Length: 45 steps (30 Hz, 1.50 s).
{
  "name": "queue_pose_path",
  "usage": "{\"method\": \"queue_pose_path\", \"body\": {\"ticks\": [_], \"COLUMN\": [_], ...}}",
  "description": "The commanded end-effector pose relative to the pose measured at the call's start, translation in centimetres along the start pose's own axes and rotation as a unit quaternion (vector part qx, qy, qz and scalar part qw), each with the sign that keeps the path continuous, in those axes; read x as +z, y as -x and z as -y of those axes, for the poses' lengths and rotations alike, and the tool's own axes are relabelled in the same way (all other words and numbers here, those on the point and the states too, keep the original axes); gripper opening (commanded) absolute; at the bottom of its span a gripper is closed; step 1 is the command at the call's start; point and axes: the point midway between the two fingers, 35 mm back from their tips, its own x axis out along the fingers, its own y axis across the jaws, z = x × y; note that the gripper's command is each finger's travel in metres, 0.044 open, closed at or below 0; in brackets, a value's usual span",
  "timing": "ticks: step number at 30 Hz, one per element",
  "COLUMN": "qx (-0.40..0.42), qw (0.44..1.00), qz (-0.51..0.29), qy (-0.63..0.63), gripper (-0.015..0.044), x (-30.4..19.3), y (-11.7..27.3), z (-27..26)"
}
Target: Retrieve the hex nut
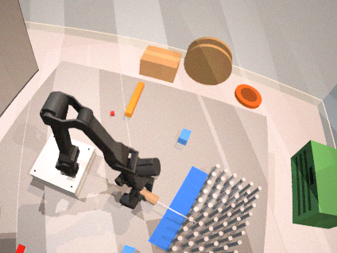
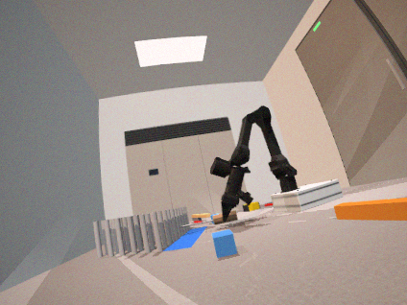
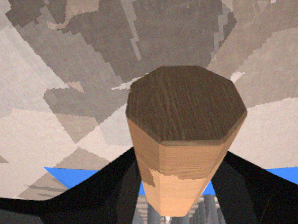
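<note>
My gripper [image 1: 140, 195] [image 2: 229, 207] is shut on the wooden handle [image 1: 150, 196] [image 3: 180, 150] of a hook tool. The tool's thin metal rod [image 1: 174, 211] reaches across the blue taped strip [image 1: 180, 207] [image 2: 184, 238] [image 3: 70, 176], and its tip is at the front edge of the field of standing metal spacers [image 1: 222, 207] [image 2: 139, 232]. In the wrist view the handle's octagonal end fills the middle, with the dark fingers on both sides and some spacers showing below. The hex nut is not visible in any view.
A small blue cube [image 1: 184, 136] [image 2: 225, 243] lies left of the field. An orange bar [image 1: 134, 99] [image 2: 371, 209], a cardboard box [image 1: 160, 63], a wooden disc [image 1: 207, 60], an orange ring [image 1: 248, 96] and a green crate [image 1: 315, 184] stand further off. The arm's white base [image 1: 61, 167] [image 2: 307, 194] is at the left.
</note>
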Motion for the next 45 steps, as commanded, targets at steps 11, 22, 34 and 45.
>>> {"method": "queue_pose_path", "body": {"ticks": [11, 22, 34, 45], "qx": [-0.004, -0.004, -0.004, -0.004], "qw": [1.000, 1.000, 1.000, 1.000], "qz": [-0.008, -0.009, -0.009, -0.009], "qy": [0.001, 0.001, 0.001, 0.001], "gripper": [0.0000, 0.0000, 0.0000, 0.0000], "x": [-1.5, -2.2, -2.9, -3.5], "y": [-0.3, -0.6, -1.0, -1.4], "z": [0.3, 0.3, 0.3, 0.3]}}
